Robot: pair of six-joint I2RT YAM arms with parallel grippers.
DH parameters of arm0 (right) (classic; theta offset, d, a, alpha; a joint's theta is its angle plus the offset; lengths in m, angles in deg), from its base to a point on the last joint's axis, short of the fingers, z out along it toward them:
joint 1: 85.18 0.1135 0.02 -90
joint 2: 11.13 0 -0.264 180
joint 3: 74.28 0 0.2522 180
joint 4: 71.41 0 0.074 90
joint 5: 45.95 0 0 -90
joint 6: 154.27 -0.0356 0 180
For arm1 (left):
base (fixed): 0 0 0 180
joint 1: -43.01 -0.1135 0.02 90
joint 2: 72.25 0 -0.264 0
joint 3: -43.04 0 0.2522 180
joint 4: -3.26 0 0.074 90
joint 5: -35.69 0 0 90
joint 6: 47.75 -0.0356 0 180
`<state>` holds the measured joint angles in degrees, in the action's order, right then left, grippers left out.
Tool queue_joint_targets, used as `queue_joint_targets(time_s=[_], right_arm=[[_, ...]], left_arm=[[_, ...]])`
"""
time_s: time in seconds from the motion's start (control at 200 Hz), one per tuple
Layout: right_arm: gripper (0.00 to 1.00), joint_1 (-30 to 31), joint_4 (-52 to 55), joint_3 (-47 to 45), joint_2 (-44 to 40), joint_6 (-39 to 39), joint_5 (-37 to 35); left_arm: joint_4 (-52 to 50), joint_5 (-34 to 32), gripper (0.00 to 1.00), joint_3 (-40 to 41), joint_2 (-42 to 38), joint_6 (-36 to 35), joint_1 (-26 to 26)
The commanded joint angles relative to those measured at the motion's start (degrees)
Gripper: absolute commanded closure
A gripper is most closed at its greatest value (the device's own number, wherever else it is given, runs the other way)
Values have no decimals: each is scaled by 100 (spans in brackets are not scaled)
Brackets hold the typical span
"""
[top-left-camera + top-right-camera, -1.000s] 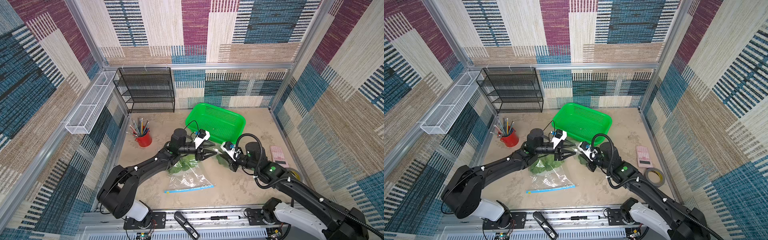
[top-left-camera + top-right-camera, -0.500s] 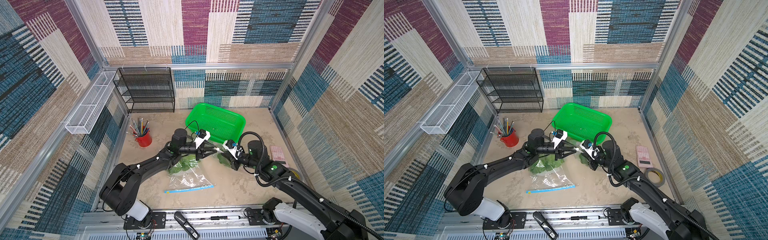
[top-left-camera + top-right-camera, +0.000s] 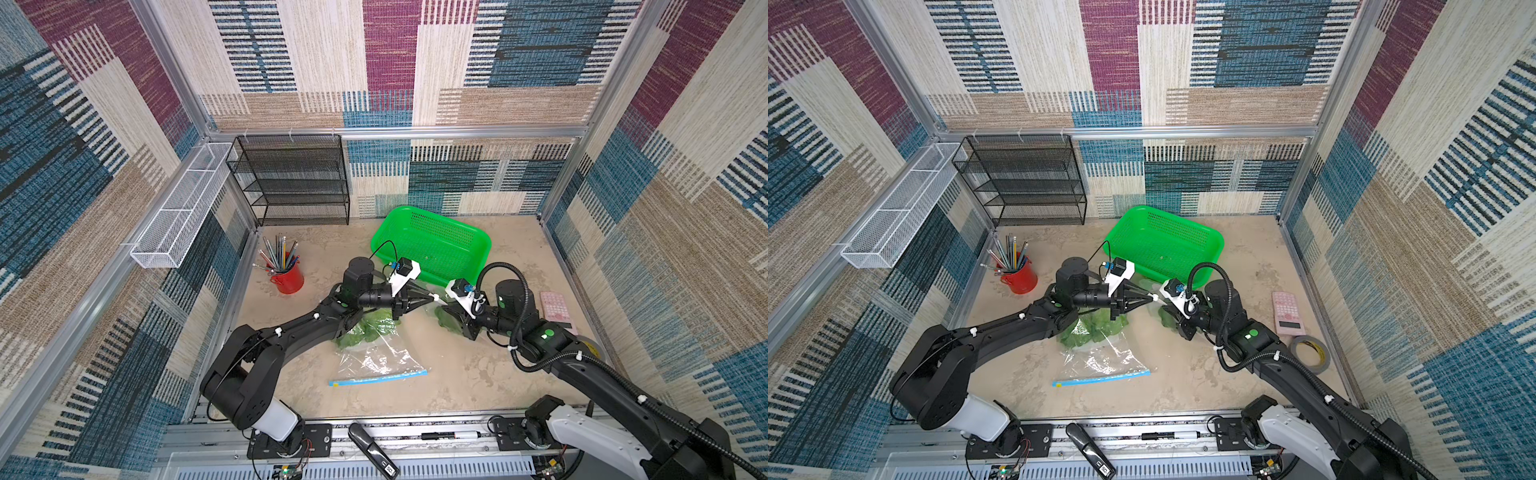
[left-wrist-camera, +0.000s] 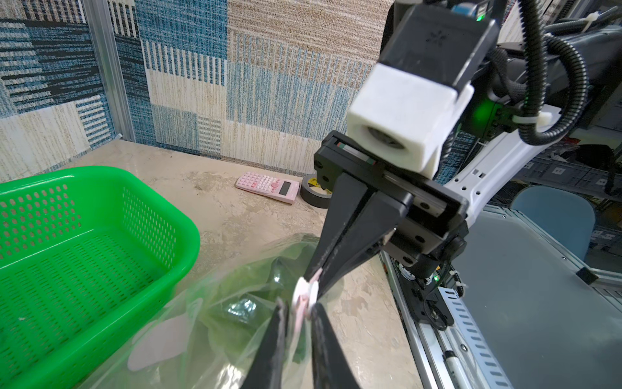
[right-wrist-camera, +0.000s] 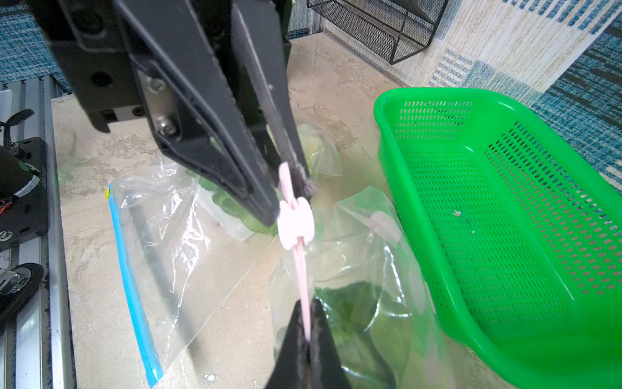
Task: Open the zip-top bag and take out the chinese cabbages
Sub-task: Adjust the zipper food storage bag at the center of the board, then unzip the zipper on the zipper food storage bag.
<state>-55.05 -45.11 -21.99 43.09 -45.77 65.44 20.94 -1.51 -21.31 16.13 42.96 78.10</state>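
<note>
The chinese cabbages point(image 5: 348, 303) sit in two containers. Dark, crinkled green leaves fill the clear plastic zip-top bag with a pink strip point(image 5: 365, 235), which hangs from its pinched strip just beside the basket. More leaves and a white stem lie in the clear plastic zip-top bag with a blue strip point(image 5: 158, 219), flat on the beige stone-look tabletop point(image 3: 457, 374). How many heads each bag holds cannot be counted.

The bright green perforated plastic basket point(image 3: 440, 249), rectangular with rounded corners, holds only a few tiny scraps. One red cylindrical metal cup point(image 3: 288, 280) bristles with pencils point(image 3: 277, 253).

The right gripper point(image 5: 305, 320) is pressed together on the pink strip, a little way along from its single white plastic slider point(image 5: 296, 224). The left gripper point(image 4: 299, 315) has its jaws standing narrow on either side of the strip at the slider. Whether they press it cannot be told.
</note>
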Motion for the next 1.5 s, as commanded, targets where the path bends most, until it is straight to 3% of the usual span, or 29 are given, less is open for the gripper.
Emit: queue_joint_targets(time_s=[0.0,0.546,0.791,0.892,1.027,1.102,1.252,1.377,1.493], right_arm=[[94,-7,-80,52,-25,31,51],[94,-25,-56,68,-44,24,46],[91,-25,-104,125,63,-47,165],[83,-25,-157,146,10,-100,139],[51,-32,-208,251,-82,-214,244],[42,-33,-161,351,-50,-242,414],[42,-29,-82,499,111,-192,628],[51,-33,-92,569,226,-135,700],[54,-41,-91,623,294,-101,723]], left_arm=[[29,55,84,28,-55,34,-11],[130,26,94,76,-27,130,-53],[700,55,100,173,17,408,-56],[924,36,100,242,19,555,-55],[1212,29,100,307,68,746,-53],[1340,7,100,339,89,795,-48],[1356,12,100,339,93,763,-53],[1303,-19,100,386,40,682,-54],[1229,-51,100,440,-31,550,-52]])
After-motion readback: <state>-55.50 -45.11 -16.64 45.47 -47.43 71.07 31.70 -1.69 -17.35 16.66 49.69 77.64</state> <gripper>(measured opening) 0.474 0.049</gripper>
